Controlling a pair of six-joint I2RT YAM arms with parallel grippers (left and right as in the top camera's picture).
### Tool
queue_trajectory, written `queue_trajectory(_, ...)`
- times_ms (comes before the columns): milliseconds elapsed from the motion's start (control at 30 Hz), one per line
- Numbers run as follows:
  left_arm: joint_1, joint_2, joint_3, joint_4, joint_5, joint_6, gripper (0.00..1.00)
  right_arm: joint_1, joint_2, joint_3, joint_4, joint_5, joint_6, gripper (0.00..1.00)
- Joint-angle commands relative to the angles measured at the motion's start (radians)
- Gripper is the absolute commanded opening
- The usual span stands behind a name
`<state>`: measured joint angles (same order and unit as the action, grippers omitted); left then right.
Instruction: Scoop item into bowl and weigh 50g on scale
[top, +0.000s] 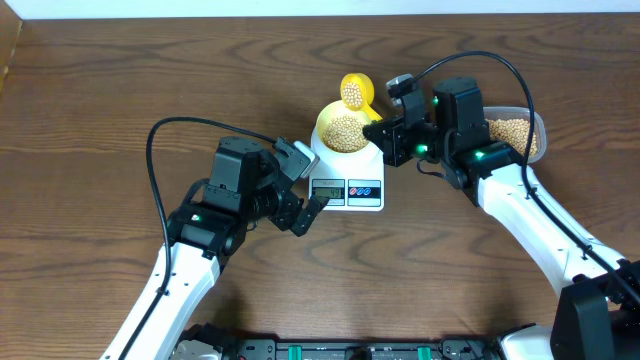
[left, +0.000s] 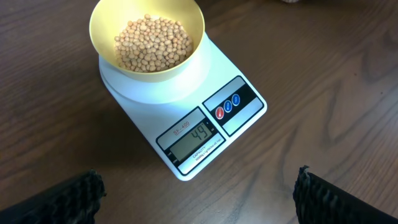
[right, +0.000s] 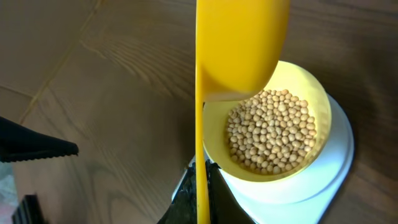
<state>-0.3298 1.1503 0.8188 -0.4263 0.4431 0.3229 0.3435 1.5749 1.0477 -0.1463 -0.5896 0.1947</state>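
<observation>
White rectangular digital scale (top: 347, 178) at mid-surface on brown wood, its small grey display (left: 196, 138) reading 49. Small round pale-yellow bowl (top: 343, 130) sits on its platform, holding a heap of small round tan beans (left: 152, 43). Right fingers (top: 384, 134) clamped on the handle of a small yellow plastic scoop (top: 355, 92), which hangs at the bowl's 12 o'clock with beans in it. Left fingers (top: 302, 188) spread wide, empty, at the scale's 8 o'clock. Clear plastic tub (top: 540, 120) of beans at 3 o'clock.

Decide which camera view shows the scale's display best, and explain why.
The left wrist view: the display faces the camera, large enough to read 49. Overhead shows it small, digits harder to read. The right wrist view shows only the scale's white platform beneath the bowl; no display.
</observation>
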Motion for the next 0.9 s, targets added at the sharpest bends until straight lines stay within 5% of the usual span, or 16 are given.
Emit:
queue_trajectory(0,0.003,0.006,-0.011,-0.003,0.01,0.02,1.0,0.005,-0.009,0.003,-0.003,0.008,-0.066,0.01)
queue_trajectory(867,0.003,0.006,-0.011,-0.003,0.01,0.02,1.0,0.005,-0.009,0.003,-0.011,0.049,-0.291,0.01)
